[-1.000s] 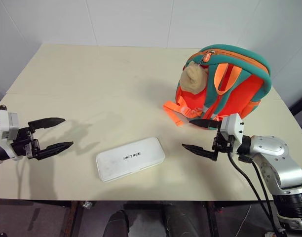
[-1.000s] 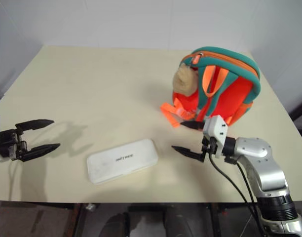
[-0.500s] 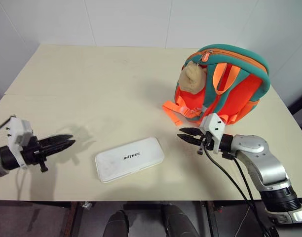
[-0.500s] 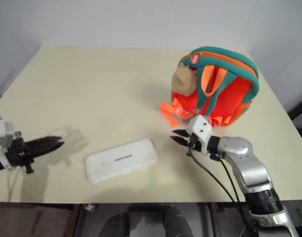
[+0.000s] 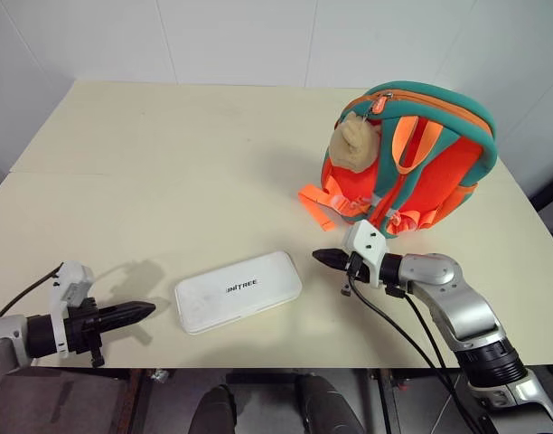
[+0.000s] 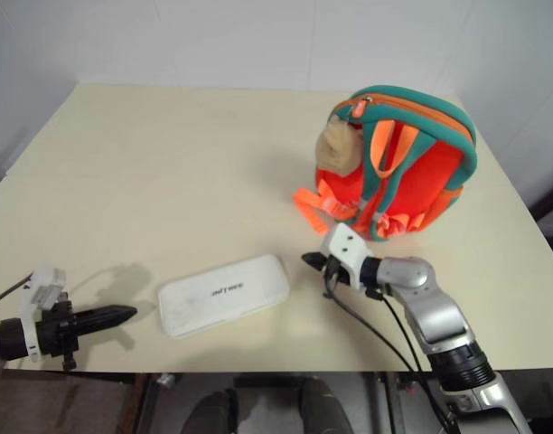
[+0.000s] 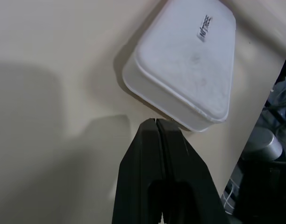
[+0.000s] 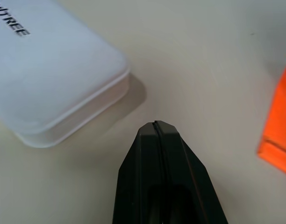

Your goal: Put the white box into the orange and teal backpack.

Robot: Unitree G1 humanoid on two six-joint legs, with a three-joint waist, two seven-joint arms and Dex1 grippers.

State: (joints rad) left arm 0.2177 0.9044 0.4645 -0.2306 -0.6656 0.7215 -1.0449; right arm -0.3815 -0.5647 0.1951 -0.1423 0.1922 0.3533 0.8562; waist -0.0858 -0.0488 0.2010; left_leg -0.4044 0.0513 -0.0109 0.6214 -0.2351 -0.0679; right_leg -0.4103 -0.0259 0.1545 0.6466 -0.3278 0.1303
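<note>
Box point(image 5: 239, 291) lies low and centre on the table point(image 5: 168, 163), backpack point(image 5: 412, 154) upper right. My left gripper point(image 5: 148, 308) and right gripper point(image 5: 318, 257) flank it, both pinched closed and empty.

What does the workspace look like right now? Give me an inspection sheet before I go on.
Surface: cream table, bare apart from the job's things.
Job's things: white box lies flat near the front edge, lettering up; orange and teal backpack stands upright at the far right, zip shut, plush charm hanging on it.
Clutter: nothing seen.
Grippers: left pincer shut, holding nothing, pointing at the box's left end; right pincer shut, holding nothing, just off the box's right end. Neither touches the box.
Cables: black leads trail from the right wrist; one at the left wrist.
Surroundings: white walls behind.
</note>
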